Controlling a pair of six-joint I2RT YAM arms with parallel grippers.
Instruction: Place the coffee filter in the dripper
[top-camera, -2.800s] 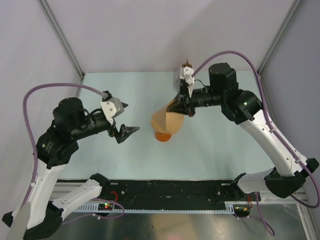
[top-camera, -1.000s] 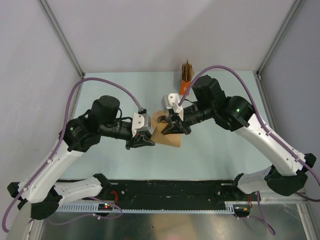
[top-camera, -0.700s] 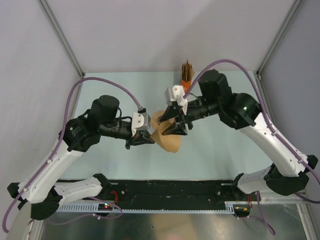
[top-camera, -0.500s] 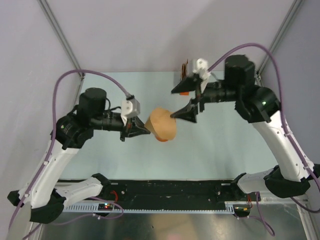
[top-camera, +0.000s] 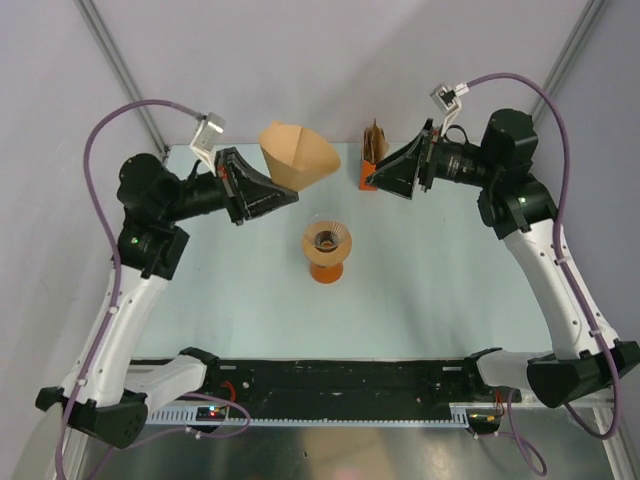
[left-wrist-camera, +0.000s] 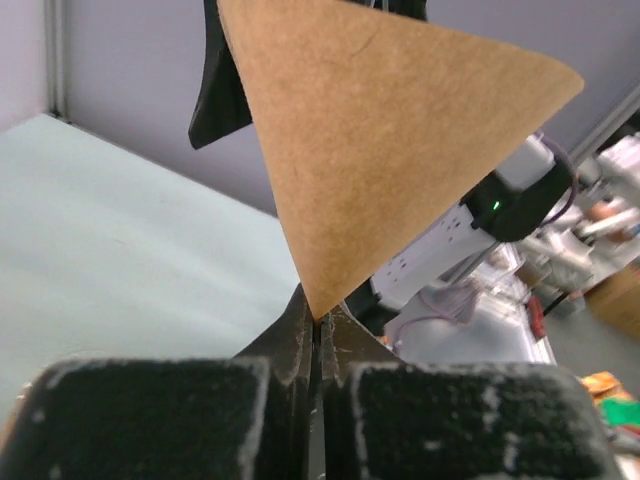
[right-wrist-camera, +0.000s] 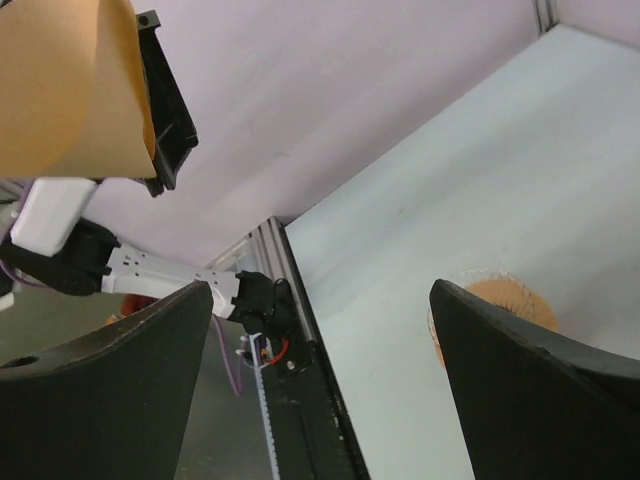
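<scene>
While your left claw (top-camera: 286, 197) pinches the filter (top-camera: 297, 155) by its tip, lower it point-first into the dripper (top-camera: 327, 239) below that claw; your right claw (top-camera: 386, 181) is open.

Pale blue-green table (top-camera: 220, 300), dripper on an orange stand (top-camera: 326, 270) at its centre, small orange box of papers (top-camera: 369, 168) near the back edge.

Bright, even overhead light; soft shadows. Wrist cams: near fingers blurred, bkgd soft. Top view sharp.
</scene>
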